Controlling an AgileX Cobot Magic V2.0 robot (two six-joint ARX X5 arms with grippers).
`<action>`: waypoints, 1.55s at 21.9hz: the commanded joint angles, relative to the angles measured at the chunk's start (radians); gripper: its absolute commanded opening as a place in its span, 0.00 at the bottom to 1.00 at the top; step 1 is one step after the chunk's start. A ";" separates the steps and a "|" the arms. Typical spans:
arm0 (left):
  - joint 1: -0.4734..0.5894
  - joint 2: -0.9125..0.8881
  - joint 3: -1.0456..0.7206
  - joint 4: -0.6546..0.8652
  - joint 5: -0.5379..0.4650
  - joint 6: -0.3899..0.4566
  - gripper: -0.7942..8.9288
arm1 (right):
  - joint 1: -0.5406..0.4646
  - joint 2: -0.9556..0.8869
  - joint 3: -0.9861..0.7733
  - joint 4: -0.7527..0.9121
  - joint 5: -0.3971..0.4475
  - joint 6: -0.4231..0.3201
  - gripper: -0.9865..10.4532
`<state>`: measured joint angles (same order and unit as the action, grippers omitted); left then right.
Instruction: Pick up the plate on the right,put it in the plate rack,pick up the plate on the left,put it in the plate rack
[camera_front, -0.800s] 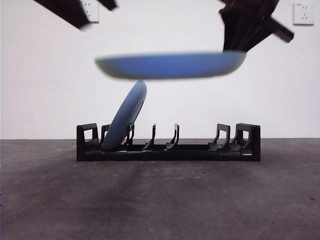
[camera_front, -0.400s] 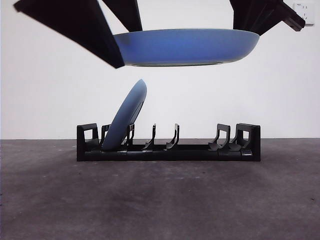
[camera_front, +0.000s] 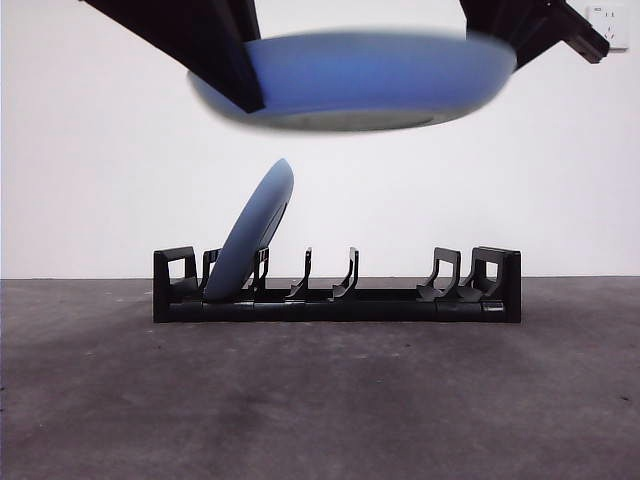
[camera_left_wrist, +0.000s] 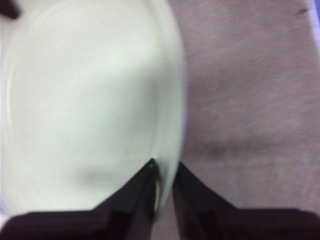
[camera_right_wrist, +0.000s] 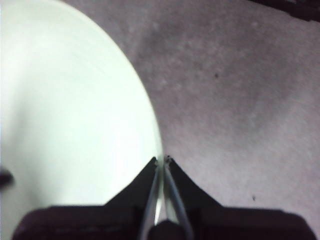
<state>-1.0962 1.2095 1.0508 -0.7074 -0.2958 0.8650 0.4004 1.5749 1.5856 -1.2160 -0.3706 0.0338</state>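
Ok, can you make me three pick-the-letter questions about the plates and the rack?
1. Where is the held plate?
A. above the rack
B. on the table
C. behind the wall

2. How many plates stand in the rack?
A. none
B. one
C. three

3. How is the racked plate standing?
A. flat
B. upside down
C. leaning on edge

Answers: 1 A, it hangs level over the rack, with the left tool and right tool each on its rim. 2 B, a single blue plate sits there. 3 C, it tilts in an end slot.
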 joint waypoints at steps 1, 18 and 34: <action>-0.007 0.001 0.000 0.014 -0.014 -0.024 0.07 | 0.004 -0.002 -0.002 -0.013 -0.007 -0.008 0.08; -0.016 0.001 0.000 -0.010 0.069 -0.038 0.07 | -0.003 -0.031 -0.002 0.035 -0.008 -0.019 0.39; 0.124 0.006 0.000 0.499 0.397 -0.566 0.07 | -0.002 -0.524 0.014 0.210 0.152 0.015 0.39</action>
<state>-0.9779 1.2121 1.0508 -0.2451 0.0990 0.3965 0.3981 1.0447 1.5993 -1.0073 -0.2230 0.0391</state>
